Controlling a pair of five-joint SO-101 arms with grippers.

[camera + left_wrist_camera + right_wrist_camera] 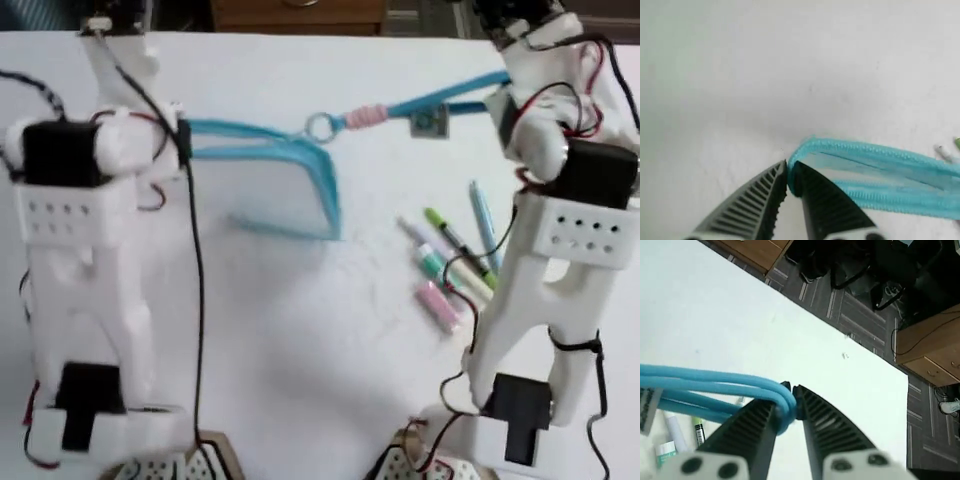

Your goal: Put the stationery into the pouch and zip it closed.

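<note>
Left gripper (788, 172): jaws closed, pouch (266, 182) end pinched at zipper edge. Pouch laid flat on table (300, 350), left of centre. Blue cord (715, 382) stretched from pouch, clamped in closed right gripper (791, 399). Pens (445, 268) scattered on table, outside pouch, beside right arm.

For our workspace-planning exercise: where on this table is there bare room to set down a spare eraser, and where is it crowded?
Widest bare patch: table between the left arm and right arm, nearer than the pouch. A narrower strip lies beyond the strap, toward the far edge. Crowded: the markers beside the right arm.
</note>
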